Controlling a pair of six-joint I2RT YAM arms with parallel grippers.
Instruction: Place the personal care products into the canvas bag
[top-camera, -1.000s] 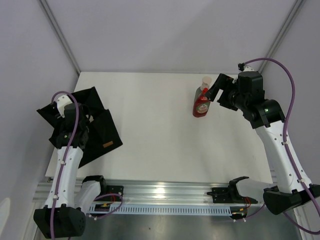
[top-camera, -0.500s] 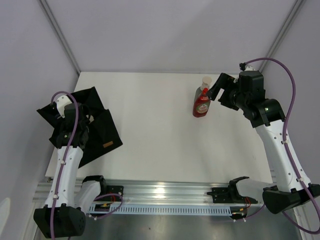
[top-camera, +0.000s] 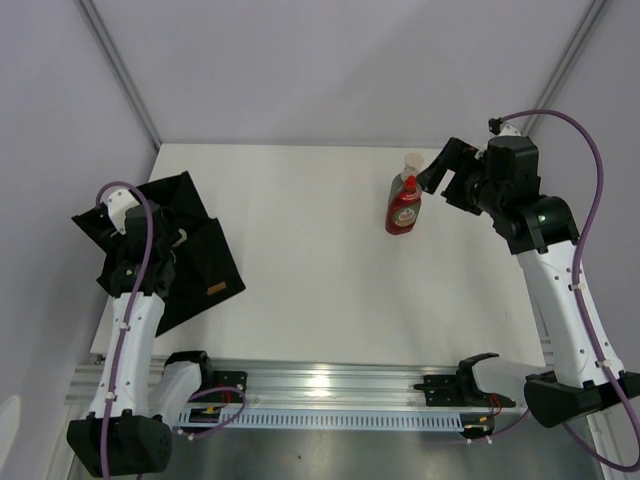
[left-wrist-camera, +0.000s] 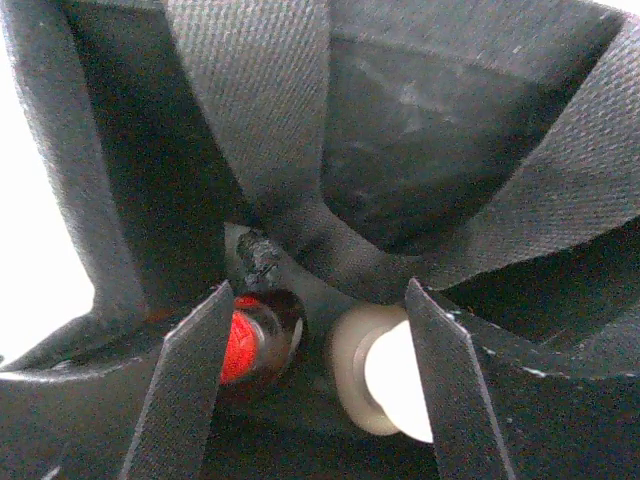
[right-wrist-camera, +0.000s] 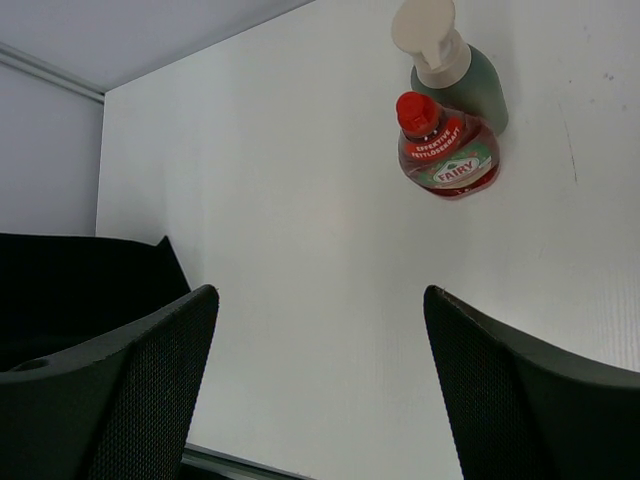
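Left pincer (left-wrist-camera: 320, 286), left wrist view: jaws parted, nothing pinched between them. It looks down into the mouth of the canvas bag (left-wrist-camera: 420, 110), with a strap (left-wrist-camera: 270, 120) crossing in front. At the bottom, past the fingertips, lie a cream-capped bottle (left-wrist-camera: 375, 370) and, just beside it, a dark item with a red end (left-wrist-camera: 240, 340) that I cannot identify. Judgement: the pincer sits here to deliver into the bag or hold its mouth open. Which of the two is not clear.

Right wrist view: right pincer (right-wrist-camera: 320, 291) spread wide, empty, hanging above bare table (right-wrist-camera: 300, 200). Ahead stand the red bottle (right-wrist-camera: 450, 160) and behind it the grey bottle (right-wrist-camera: 480, 85) with a pale pump top, both upright, touching or nearly so. Neither is between the fingers.

Top view: the bag lies at the table's left edge, partly over it, tan label patch (top-camera: 214, 291) toward the near side. The left arm (top-camera: 135, 300) runs up along that edge and its wrist tips down into the bag. The two bottles stand close to the far edge, right of centre. The right arm (top-camera: 560, 290) rises along the right edge, its wrist turned left, the pincer just right of the bottles and apart from them. Judgement: two bottles left to move, and the red one is the nearer pick.
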